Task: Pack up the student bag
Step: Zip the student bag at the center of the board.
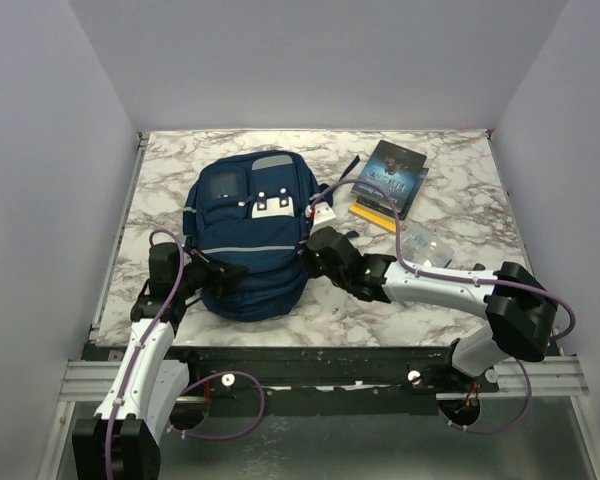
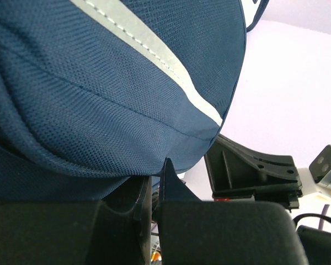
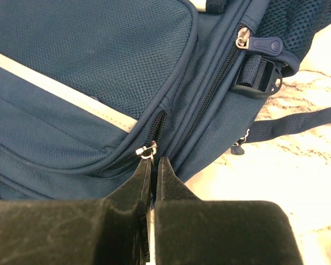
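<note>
Step in hand, judged: unzipping a front pocket. The left gripper (image 2: pixel 156 175), jaws closed, butts the coarse woven underside of the large navy blue fabric backpack (image 1: pixel 248 225), which lies centre-left in the top view; whether it pinches cloth is unclear. The right gripper (image 3: pixel 153 165) is clamped on the small silver metal zipper pull (image 3: pixel 147 150). Next move calls for a steady draw along the curved zip.

Robot-manipulation lab, a boxed-in test cell. Walled by plain pale grey panels (image 1: pixel 50 150) at 9, 12 and 3 o'clock. Marble-patterned tabletop (image 1: pixel 460 180) as the floor of the cell, edged at 6 o'clock by a bare aluminium rail (image 1: pixel 80 378). Mounted along that edge, two white-and-black arms: left arm (image 1: pixel 150 360) at 7 o'clock, right arm (image 1: pixel 440 288) at 5 o'clock, both trailing purple cables (image 1: pixel 230 374). On the tabletop, a navy backpack (image 1: pixel 250 240) near centre and books (image 1: pixel 390 180) at 1 o'clock.
</note>
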Motion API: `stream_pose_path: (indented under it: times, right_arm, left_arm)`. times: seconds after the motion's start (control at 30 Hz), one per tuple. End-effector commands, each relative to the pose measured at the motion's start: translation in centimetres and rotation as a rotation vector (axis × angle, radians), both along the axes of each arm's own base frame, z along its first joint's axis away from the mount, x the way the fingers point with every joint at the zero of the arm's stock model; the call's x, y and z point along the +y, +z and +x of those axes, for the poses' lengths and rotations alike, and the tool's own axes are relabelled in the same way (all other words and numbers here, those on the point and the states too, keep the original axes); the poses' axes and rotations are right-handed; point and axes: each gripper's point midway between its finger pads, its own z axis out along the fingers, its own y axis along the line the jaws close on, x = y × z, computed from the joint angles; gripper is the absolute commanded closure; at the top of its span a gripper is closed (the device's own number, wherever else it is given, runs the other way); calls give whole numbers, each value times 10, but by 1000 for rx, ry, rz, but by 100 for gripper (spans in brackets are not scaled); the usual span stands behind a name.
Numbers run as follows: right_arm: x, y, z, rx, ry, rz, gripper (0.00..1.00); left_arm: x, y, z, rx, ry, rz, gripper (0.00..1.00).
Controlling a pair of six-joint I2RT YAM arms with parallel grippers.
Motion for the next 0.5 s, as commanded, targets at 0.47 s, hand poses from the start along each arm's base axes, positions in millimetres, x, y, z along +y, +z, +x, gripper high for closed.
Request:
stream_pose_path:
  times: [0.47]
  right_arm:
    - [-67, -7, 49, 1, -202, -207, 66]
  left_arm:
    - [8, 10, 2, -47, 18, 30, 100]
